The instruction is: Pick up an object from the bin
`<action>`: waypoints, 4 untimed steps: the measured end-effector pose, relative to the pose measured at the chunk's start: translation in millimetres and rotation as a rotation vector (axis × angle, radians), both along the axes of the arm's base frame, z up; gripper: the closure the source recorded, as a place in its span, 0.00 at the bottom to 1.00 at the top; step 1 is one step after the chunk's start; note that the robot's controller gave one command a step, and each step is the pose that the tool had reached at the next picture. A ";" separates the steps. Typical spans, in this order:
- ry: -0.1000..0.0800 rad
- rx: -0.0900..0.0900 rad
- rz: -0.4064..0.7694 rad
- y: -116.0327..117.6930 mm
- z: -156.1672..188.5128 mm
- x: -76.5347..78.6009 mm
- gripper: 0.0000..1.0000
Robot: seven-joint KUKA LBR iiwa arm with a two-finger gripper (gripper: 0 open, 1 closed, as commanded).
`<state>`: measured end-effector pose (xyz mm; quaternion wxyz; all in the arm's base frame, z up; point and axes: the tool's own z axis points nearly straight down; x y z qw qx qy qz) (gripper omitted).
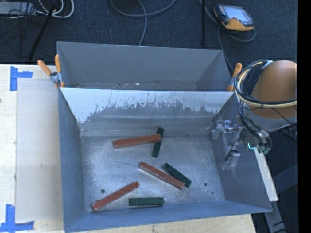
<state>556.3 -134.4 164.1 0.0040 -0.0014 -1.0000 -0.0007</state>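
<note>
Bin (68, 144): grey metal, with loose bars on its floor.
Hand (232, 152): at 3 o'clock over the sloped wall, nothing seen in it; how far open, cannot tell. Best to travel toward 9 o'clock, then close across one bar's narrow width.
Brown bars (162, 174): three, the nearest at centre.
Green bars (176, 174): three, the nearest lying against that brown one.

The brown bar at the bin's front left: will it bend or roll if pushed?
The brown bar looks straight with flat sides, so it is probably stiff and should slide rather than roll. It looks thin, so likely light.
</note>
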 end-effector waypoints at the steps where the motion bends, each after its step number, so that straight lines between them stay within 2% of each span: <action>1: 0.000 0.002 0.082 105.9 -97.7 -4.0 0.00; 2: -0.007 0.004 0.137 219.9 -63.7 -33.4 0.00; 3: -0.009 0.003 0.318 302.1 -64.5 -43.7 0.00; 4: -0.007 0.001 0.678 323.8 -94.5 -52.3 0.00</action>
